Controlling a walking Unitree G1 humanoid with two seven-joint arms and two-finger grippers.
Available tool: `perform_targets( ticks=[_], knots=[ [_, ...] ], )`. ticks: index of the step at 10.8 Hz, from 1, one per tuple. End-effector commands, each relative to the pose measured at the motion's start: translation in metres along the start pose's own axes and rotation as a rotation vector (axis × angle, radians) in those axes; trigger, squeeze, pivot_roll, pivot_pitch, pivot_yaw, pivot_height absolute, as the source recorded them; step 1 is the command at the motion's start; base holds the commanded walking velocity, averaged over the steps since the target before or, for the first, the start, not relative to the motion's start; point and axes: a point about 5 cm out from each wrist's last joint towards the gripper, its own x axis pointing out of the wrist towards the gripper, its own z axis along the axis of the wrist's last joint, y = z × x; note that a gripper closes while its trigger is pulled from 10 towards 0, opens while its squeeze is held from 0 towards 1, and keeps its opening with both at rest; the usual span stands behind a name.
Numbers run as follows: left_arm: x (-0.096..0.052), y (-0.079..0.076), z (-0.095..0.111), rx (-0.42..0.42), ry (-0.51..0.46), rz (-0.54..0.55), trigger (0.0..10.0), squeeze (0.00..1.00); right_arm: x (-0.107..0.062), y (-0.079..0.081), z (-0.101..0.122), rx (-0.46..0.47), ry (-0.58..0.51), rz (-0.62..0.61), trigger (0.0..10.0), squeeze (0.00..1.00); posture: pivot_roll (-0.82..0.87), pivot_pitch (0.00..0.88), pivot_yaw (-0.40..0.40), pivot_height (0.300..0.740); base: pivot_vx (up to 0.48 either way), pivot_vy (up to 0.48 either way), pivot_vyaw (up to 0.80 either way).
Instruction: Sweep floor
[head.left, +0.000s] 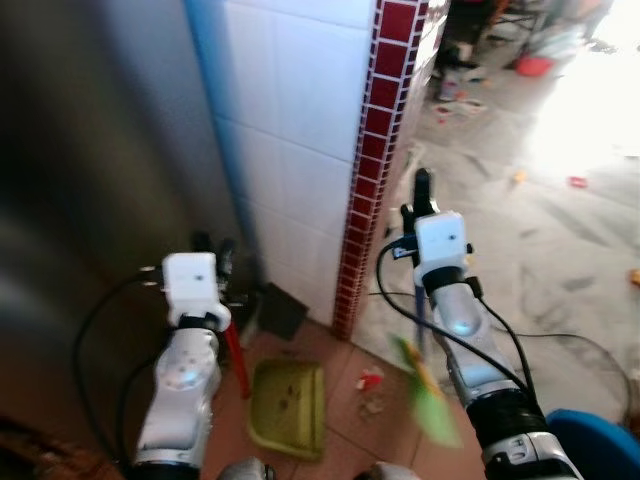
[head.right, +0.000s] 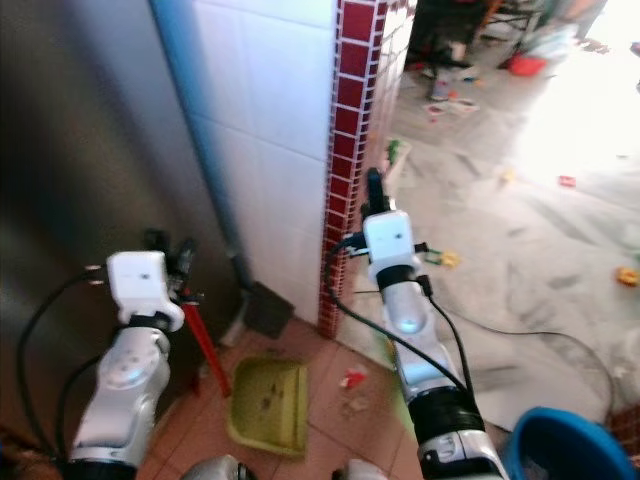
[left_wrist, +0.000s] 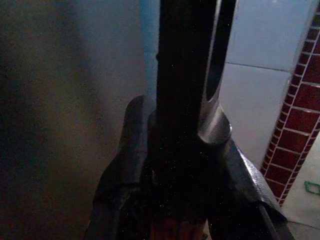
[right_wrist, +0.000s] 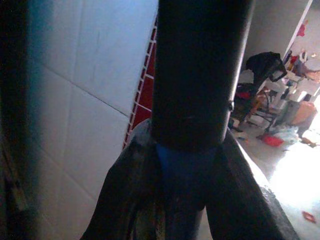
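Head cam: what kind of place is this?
Probably a lived-in home, at a tiled wall corner edged in red tile trim. The marble-look floor beyond is strewn with litter, with cluttered furniture at the back. A green dustpan lies at the robot's feet.

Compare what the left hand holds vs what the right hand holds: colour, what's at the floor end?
The left hand grips a red handle that runs down to the yellow-green dustpan lying on the brown tiles. The right hand grips a blue handle with a black top; its floor end is a blurred green broom head. The red handle sits by the steel panel, the blue one by the red-tiled corner. Both are held roughly upright.
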Motion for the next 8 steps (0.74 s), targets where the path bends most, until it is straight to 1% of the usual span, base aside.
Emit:
perform_targets(
  ticks=[1,3,4,5,6,7,8],
  knots=[
    [0.004,0.0,0.015,0.01,-0.072,0.001,10.0,0.0,0.008,-0.002,0.011,-0.032,-0.056,0.01,10.0,0.0,-0.01,0.0,-0.001,0.74,0.0,0.0,0.0],
    [0.007,0.001,0.012,0.022,-0.056,0.015,10.0,0.0,0.008,0.004,0.014,-0.048,-0.084,0.039,10.0,0.0,0.0,0.0,-0.005,0.74,0.0,0.0,0.0],
    [0.011,-0.001,0.011,0.024,-0.053,0.025,10.0,0.0,0.009,0.006,0.019,-0.053,-0.115,0.058,10.0,0.0,-0.01,0.0,-0.015,0.74,0.0,0.0,0.0],
    [0.019,-0.003,0.008,0.014,-0.029,0.061,10.0,0.0,0.01,0.008,0.021,-0.006,-0.121,0.115,10.0,0.0,-0.01,0.0,-0.027,0.74,0.0,0.0,0.0],
    [0.024,-0.007,0.005,0.005,-0.017,0.072,10.0,0.0,0.011,0.007,0.022,0.001,-0.127,0.125,10.0,0.0,-0.01,0.0,-0.036,0.74,0.0,0.0,0.0],
    [0.028,-0.012,0.003,0.009,-0.024,0.064,10.0,0.0,0.014,0.008,0.026,0.004,-0.138,0.14,10.0,0.0,-0.01,0.0,-0.051,0.74,0.0,0.0,0.0],
    [0.035,-0.019,-0.005,0.008,-0.009,0.084,10.0,0.0,0.017,0.01,0.026,0.002,-0.131,0.152,10.0,0.0,-0.02,0.0,-0.061,0.74,0.0,0.0,0.0]
  ],
)
